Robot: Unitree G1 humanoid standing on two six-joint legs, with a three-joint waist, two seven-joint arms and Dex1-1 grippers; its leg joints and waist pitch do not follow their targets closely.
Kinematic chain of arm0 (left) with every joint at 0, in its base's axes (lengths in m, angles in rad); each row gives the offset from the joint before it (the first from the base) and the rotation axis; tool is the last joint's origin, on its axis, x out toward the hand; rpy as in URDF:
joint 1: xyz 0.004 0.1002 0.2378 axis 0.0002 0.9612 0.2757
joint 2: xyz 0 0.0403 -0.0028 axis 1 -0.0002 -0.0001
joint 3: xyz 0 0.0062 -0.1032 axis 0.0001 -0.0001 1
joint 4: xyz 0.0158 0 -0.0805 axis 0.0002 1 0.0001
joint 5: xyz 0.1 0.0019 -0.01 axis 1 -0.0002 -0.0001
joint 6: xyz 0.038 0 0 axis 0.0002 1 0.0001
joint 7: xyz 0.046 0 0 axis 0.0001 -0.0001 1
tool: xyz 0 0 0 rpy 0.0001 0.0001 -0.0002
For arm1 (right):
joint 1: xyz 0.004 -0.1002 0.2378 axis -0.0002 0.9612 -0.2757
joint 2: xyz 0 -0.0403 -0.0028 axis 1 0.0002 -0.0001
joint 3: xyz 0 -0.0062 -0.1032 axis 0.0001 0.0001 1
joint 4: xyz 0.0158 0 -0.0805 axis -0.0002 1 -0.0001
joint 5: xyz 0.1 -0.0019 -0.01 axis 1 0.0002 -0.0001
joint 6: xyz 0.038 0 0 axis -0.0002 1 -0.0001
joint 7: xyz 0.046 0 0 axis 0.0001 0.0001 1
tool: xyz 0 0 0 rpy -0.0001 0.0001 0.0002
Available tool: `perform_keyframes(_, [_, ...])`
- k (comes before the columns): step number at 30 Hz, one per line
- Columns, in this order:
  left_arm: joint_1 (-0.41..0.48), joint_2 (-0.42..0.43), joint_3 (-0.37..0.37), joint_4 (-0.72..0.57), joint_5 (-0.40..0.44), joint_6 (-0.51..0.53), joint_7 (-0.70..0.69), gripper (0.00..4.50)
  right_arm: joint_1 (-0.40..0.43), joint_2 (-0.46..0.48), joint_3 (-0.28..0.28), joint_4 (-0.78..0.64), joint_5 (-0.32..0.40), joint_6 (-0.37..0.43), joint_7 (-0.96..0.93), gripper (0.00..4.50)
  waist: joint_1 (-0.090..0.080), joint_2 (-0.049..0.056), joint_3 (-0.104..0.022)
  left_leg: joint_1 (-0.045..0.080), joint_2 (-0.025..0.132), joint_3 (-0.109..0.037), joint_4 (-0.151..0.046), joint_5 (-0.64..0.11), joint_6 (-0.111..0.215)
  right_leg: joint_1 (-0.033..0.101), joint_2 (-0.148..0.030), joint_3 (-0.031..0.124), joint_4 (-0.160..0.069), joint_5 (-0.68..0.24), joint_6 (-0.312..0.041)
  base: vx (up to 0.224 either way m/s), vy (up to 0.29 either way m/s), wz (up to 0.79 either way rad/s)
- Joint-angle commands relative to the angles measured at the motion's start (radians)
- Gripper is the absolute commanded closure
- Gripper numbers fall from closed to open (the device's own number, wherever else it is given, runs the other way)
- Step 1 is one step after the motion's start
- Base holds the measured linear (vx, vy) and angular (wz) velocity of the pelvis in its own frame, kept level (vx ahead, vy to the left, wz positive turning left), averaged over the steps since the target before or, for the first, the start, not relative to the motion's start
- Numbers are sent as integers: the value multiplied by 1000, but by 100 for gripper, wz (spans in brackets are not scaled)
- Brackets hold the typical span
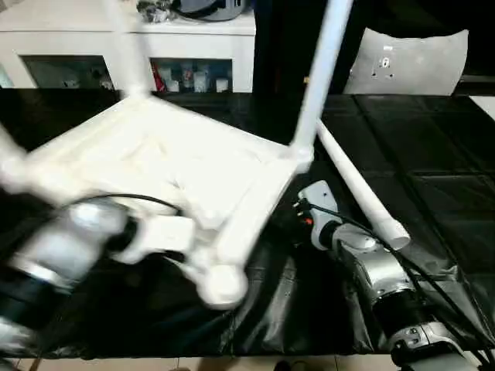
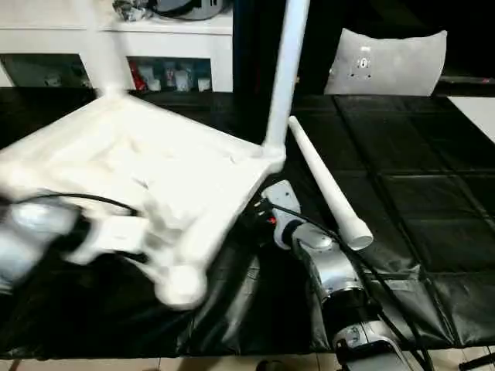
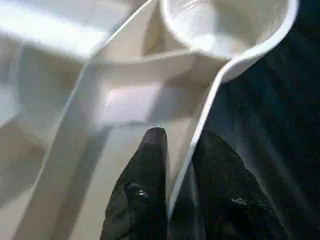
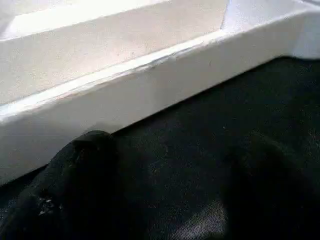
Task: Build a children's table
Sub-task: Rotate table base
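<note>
Left gripper (image 3: 179, 175): its two black fingers straddle the thin side rim of the upturned table top (image 1: 166, 166), one finger inside, one outside, clamped on that rim just short of an empty round corner socket (image 3: 225, 25). Right gripper (image 4: 165, 185): fingers spread wide over the black mat (image 1: 418, 154), holding nothing, just beside the top's outer wall. Beyond it, one leg (image 1: 325, 69) stands upright in the far corner socket. A loose leg (image 1: 360, 189) lies on the mat beside that corner. A white cabinet (image 1: 193, 46) stands at the back.
</note>
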Motion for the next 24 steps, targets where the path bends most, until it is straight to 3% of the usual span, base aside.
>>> perform_keyframes(1, [15,-53,-17,-29,-37,66,48,387,-26,18,17,-5,1,-12,14,0,4,11,-71,-11,7,2,-72,-221,11,68,-51,48,-82,-460,-135,0,0,0])
perform_keyframes(5, [-28,-183,34,54,-4,84,226,410,-31,-6,-2,-7,-12,-25,2,0,6,8,-75,-12,0,5,-65,-202,29,68,-45,43,-85,-452,-128,0,0,0])
perform_keyframes(9, [-54,-226,59,92,1,108,294,421,-30,-29,-10,-25,-15,-23,2,0,-2,3,-77,-25,-3,1,-64,-179,41,78,-46,40,-83,-447,-112,0,0,0])
perform_keyframes(11, [-64,-258,79,103,-13,146,327,428,-26,-43,-20,-49,-10,-12,4,0,-5,2,-79,-22,-5,4,-59,-163,53,74,-44,41,-87,-438,-112,0,0,0])
perform_keyframes(15, [-67,-329,100,112,-1,216,418,448,-33,-71,-55,-104,-2,8,-5,0,-2,3,-89,-30,-2,5,-55,-95,72,78,-39,43,-70,-314,-146,0,0,0])
perform_keyframes(20, [-54,-327,72,112,0,118,414,448,-34,-94,-69,-156,-1,25,-10,0,-4,3,-90,-32,-1,6,-53,-79,97,79,-39,43,-64,-235,-187,0,0,0])
perform_keyframes(22, [-33,-311,59,88,-14,19,371,448,-20,-101,-89,-227,14,75,-26,0,-1,0,-91,-32,-1,5,-54,-85,99,79,-40,42,-68,-266,-172,0,0,0])
perform_keyframes(24, [-18,-309,63,65,-38,23,340,448,-12,-96,-111,-271,30,162,-49,0,0,1,-90,-26,4,7,-55,-84,93,74,-39,44,-66,-276,-167,0,0,0])
